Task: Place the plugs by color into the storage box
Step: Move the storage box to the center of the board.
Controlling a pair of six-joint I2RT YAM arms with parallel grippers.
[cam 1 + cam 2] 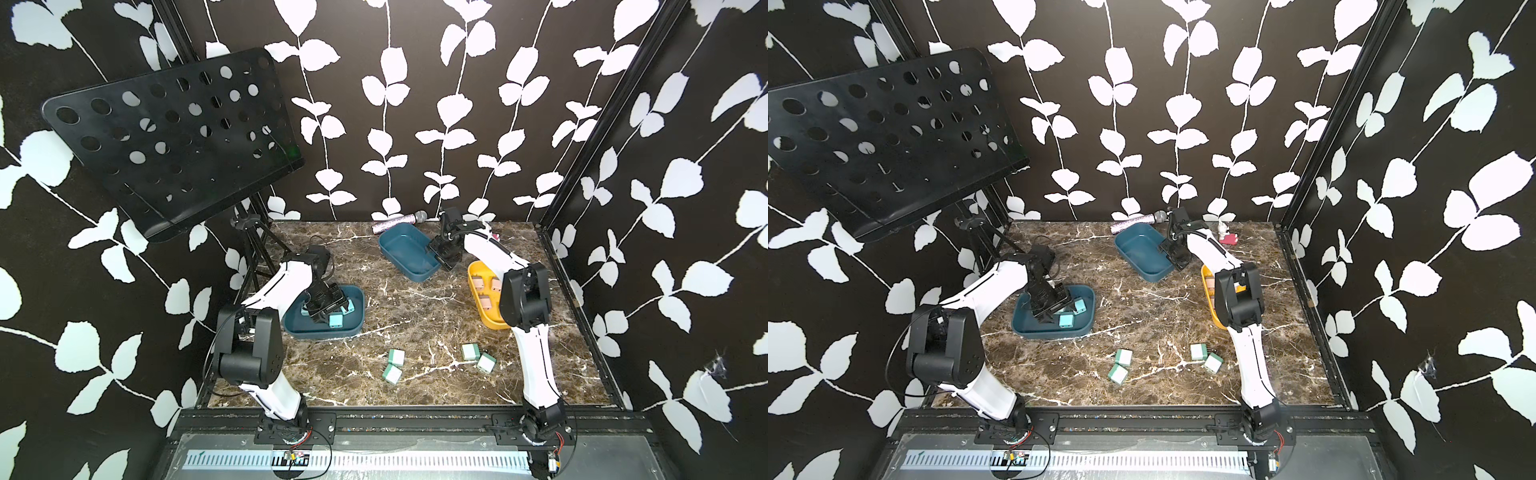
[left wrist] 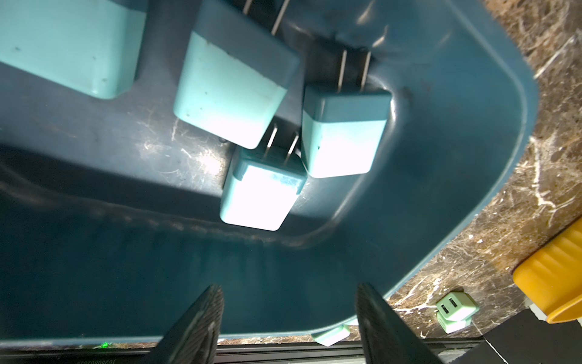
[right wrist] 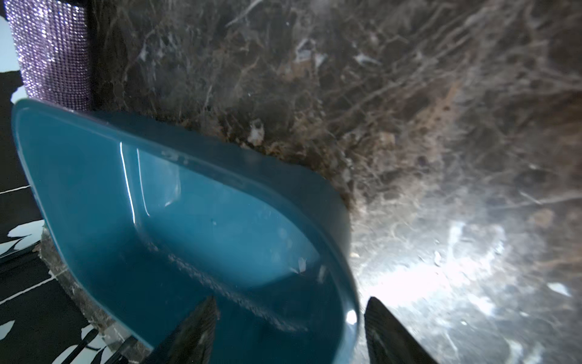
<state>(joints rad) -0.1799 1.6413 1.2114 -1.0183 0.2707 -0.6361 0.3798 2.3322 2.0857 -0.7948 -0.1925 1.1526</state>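
Left pincer (image 2: 288,290) parted, empty — four light-blue cube-shaped plastic plugs (image 2: 261,192) just beyond its tips in a dark teal tray (image 2: 472,157). Right pincer (image 3: 291,301) parted astride the rim of a second teal tray (image 3: 94,205), empty. Four mint-green plugs (image 1: 396,356) loose, well nearer the table's front edge than both pincers — three pinkish-beige plugs (image 1: 485,302) visible in a yellow tray (image 1: 489,319).

- Support surface: dark brown marble-pattern tabletop (image 1: 415,299), white veining.
- Near teal tray (image 1: 320,332): on the left half, just ahead of the middle.
- Rear teal tray (image 1: 399,249): at the rear centre.
- Yellow tray (image 1: 473,274): along the right side.
- Mint green plugs: two pairs at the front, one (image 1: 396,356) just beside another (image 1: 392,375), a third (image 1: 469,351) touching the fourth (image 1: 486,363).
- Microphone (image 1: 399,222): lies at the rear edge, glitter-covered handle.
- Stand tripod (image 1: 253,245): at the rear left corner.
- Small red object (image 1: 1228,238): at the rear right; type cannot be told.
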